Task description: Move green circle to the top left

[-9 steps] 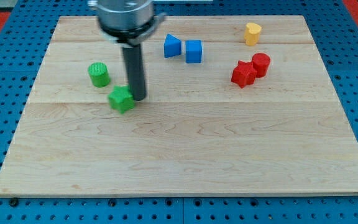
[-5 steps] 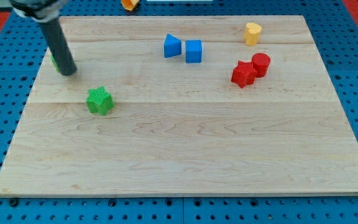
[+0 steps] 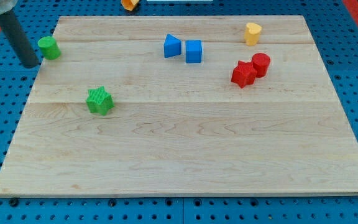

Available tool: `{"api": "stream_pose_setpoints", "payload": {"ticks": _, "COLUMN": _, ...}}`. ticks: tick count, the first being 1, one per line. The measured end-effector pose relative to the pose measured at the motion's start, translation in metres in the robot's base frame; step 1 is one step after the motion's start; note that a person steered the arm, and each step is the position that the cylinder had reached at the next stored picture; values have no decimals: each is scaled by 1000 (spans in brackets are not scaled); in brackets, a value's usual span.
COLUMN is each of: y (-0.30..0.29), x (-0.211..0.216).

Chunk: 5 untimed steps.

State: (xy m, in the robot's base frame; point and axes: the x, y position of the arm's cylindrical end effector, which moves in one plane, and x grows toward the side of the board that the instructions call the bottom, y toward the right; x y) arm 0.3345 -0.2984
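Observation:
The green circle (image 3: 48, 47) stands at the left edge of the wooden board (image 3: 185, 155), near the top left corner. My tip (image 3: 31, 64) is just off the board's left edge, a little left of and below the green circle, close to it. The rod rises from the tip toward the view's top left. A green star (image 3: 99, 100) lies lower down and to the right of the circle.
A blue triangle-like block (image 3: 172, 45) and a blue cube (image 3: 193, 51) sit at top middle. A red star (image 3: 243, 73) touches a red cylinder (image 3: 260, 64) at the right. A yellow block (image 3: 252, 33) is top right. An orange block (image 3: 128, 4) lies beyond the top edge.
The rod swept left past the green star, nudging it left, then pushed the green circle up and left to the board's edge. My tip has since moved off the board's left edge.

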Motion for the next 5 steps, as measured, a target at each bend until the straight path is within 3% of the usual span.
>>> {"api": "stream_pose_setpoints", "payload": {"ticks": 1, "y": 17, "x": -57}}
{"api": "stream_pose_setpoints", "payload": {"ticks": 2, "y": 30, "x": -66}}
{"api": "stream_pose_setpoints", "payload": {"ticks": 3, "y": 30, "x": -69}}
{"api": "stream_pose_setpoints", "payload": {"ticks": 4, "y": 20, "x": -24}}
{"api": "stream_pose_setpoints", "payload": {"ticks": 5, "y": 2, "x": -34}}
